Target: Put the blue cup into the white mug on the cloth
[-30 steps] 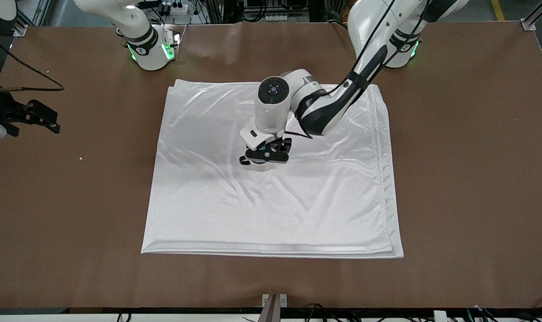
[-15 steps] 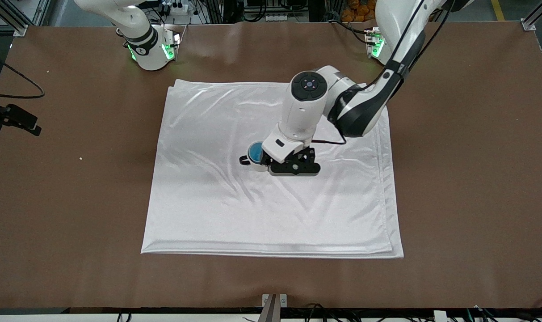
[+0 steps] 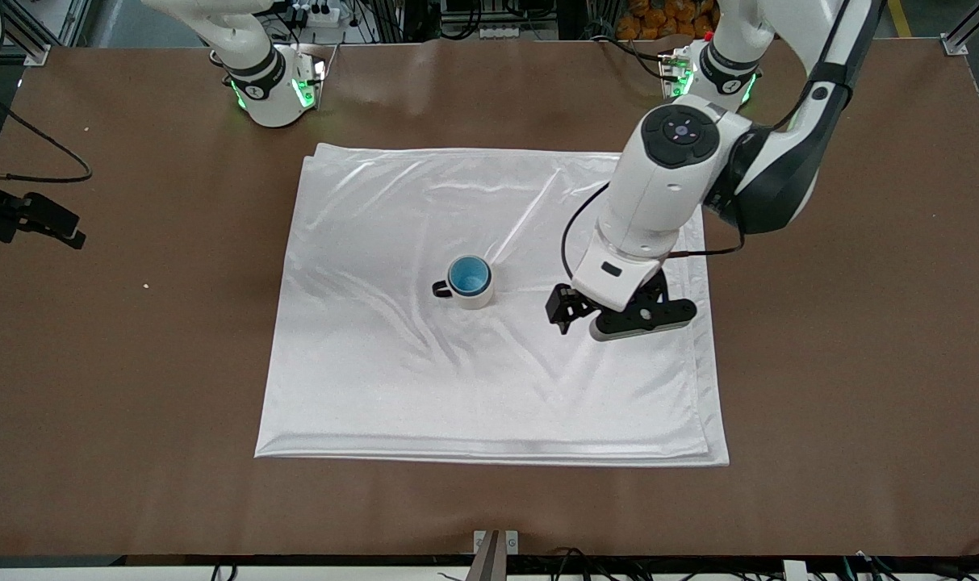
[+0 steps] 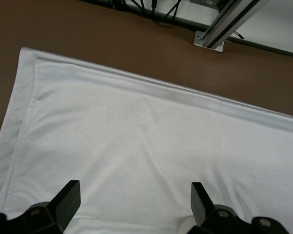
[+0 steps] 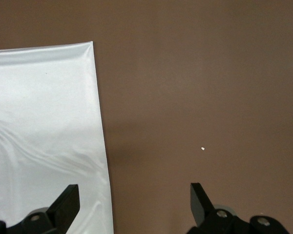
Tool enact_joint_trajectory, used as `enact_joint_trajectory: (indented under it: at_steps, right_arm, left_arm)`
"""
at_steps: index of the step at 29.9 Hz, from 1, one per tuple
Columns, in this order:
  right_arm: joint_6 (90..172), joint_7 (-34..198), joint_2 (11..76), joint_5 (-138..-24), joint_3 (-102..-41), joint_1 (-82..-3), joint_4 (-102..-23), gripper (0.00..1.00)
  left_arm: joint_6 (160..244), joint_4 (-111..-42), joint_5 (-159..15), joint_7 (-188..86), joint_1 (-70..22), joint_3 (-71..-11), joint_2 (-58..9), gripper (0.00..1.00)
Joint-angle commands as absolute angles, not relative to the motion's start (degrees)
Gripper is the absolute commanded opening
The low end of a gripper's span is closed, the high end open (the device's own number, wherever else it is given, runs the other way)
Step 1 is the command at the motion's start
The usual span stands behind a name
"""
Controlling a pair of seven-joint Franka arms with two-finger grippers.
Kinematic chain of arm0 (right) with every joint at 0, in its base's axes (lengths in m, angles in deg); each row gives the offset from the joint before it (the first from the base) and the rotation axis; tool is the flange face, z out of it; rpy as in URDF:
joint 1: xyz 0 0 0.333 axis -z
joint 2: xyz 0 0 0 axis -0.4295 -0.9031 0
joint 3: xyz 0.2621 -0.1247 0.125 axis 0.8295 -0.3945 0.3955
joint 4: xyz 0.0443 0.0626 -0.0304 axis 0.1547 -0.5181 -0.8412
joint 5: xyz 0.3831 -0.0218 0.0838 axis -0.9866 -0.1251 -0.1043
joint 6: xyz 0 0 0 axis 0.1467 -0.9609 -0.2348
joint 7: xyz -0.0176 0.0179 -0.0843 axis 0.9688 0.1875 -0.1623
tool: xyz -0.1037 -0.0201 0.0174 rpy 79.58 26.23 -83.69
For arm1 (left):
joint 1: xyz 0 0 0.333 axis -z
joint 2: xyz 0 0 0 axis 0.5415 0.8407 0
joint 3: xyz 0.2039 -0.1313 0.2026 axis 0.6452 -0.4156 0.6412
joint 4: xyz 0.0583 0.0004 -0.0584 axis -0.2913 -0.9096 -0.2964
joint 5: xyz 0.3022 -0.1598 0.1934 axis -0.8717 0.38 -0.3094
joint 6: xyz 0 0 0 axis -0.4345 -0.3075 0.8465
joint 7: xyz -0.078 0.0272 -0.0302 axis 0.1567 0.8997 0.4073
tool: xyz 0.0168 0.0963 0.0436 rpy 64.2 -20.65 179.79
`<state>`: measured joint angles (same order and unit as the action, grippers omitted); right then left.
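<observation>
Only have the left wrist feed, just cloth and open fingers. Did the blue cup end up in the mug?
Observer: Yes. The blue cup sits inside the white mug, upright on the cloth.
Operator: Where's my gripper?
Observer: The left gripper hangs open over the cloth, near its edge toward the left arm's end of the table, apart from the mug.
Operator: Right arm?
Observer: The right gripper waits open over bare table off the cloth's other edge.

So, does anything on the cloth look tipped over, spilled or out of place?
Nothing stands out. The white mug stands upright on the cloth with the blue cup nested inside. The cloth is only softly wrinkled. The left pincer hangs open over the cloth, apart from the mug.
</observation>
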<state>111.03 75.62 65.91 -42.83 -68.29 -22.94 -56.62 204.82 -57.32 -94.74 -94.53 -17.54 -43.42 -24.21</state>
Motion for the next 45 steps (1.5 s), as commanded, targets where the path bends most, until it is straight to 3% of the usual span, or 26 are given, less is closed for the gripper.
enact_joint_trajectory:
  at_steps: [1, 17, 27, 33, 45]
  right_arm:
    - [111.4, 74.1, 66.4, -41.1, -61.4, -16.8, -57.6, 1.0]
    - [114.1, 71.8, 71.2, -41.0, -59.7, -15.2, -64.3, 1.0]
    - [113.7, 72.6, 71.3, -41.5, -60.5, -15.9, -64.4, 1.0]
    - [112.8, 73.4, 71.3, -41.5, -64.3, -19.4, -64.2, 1.0]
    - [111.7, 72.4, 70.7, -41.5, -64.0, -20.4, -62.7, 1.0]
  left_arm:
    - [203.0, -58.7, -93.2, -94.5, -20.0, -43.9, -27.5, 1.0]
    - [194.4, -58.7, -93.0, -79.3, -29.1, -44.0, -32.8, 1.0]
    - [190.4, -58.7, -92.7, -73.9, -32.3, -43.7, -35.6, 1.0]
    - [187.9, -58.9, -89.9, -73.6, -34.9, -43.8, -37.7, 1.0]
    - [186.9, -59.2, -85.0, -63.5, -40.0, -41.9, -39.5, 1.0]
